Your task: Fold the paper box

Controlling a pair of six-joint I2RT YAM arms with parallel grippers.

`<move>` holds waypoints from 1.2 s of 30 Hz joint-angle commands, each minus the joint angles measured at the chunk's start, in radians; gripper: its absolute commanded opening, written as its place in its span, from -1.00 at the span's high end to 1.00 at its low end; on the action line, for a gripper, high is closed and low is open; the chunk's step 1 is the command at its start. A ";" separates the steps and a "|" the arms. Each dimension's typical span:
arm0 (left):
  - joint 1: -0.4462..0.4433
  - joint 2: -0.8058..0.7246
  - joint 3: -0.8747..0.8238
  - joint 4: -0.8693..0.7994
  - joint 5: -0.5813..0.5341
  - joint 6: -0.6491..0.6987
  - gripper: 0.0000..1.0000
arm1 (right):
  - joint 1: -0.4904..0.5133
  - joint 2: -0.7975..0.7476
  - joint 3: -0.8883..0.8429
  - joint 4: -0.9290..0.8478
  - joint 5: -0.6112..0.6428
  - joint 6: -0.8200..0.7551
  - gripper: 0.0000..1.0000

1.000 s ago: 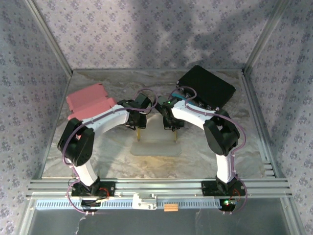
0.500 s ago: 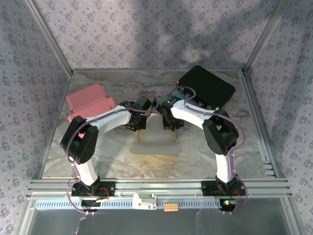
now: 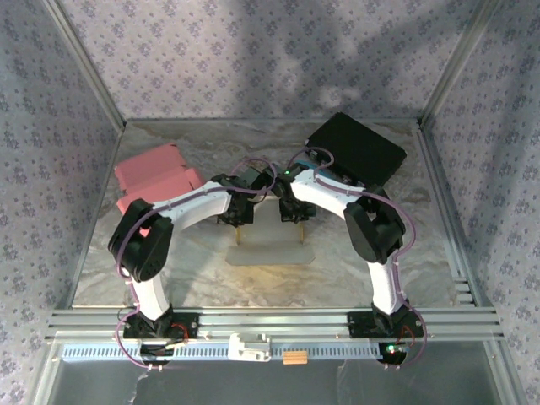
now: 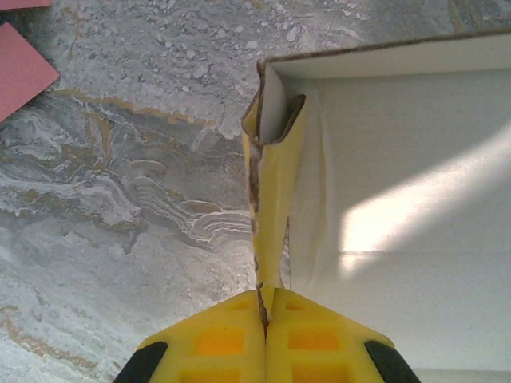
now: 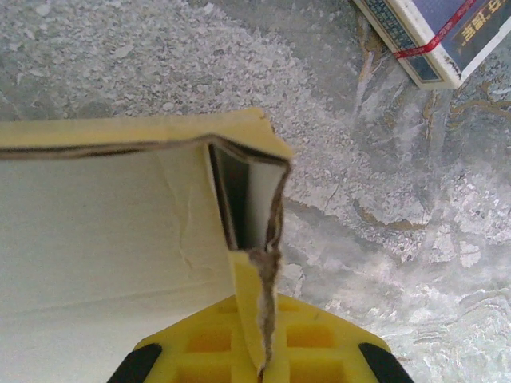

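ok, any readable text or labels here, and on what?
Dark blue and white carton with a red band: pale characters on top, cropped and too blurred to read.
Its side panel: fine print, too small to read.
White paper box with yellow outside: no print seen.

My left gripper (image 4: 266, 313) now pinches the yellow side wall of the paper box (image 4: 399, 239) flat between its pads; a second ago its jaws were half apart. In the top view my left elbow (image 3: 139, 245) sits further right than before. My right elbow (image 3: 371, 232) has drawn in leftward, so both arms arch closer together.
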 commanded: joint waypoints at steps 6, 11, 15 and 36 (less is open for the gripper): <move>-0.017 0.015 0.020 -0.087 -0.107 -0.090 1.00 | 0.032 0.049 0.026 -0.079 0.116 0.046 1.00; -0.015 -0.002 0.018 -0.054 -0.072 -0.083 1.00 | 0.029 0.051 0.008 -0.053 0.077 0.051 1.00; -0.012 -0.041 0.007 -0.010 -0.029 -0.064 0.65 | 0.019 0.026 -0.023 -0.010 0.047 0.037 1.00; 0.147 -0.339 -0.004 0.005 0.210 -0.112 0.02 | -0.061 -0.019 -0.093 -0.034 -0.170 0.222 1.00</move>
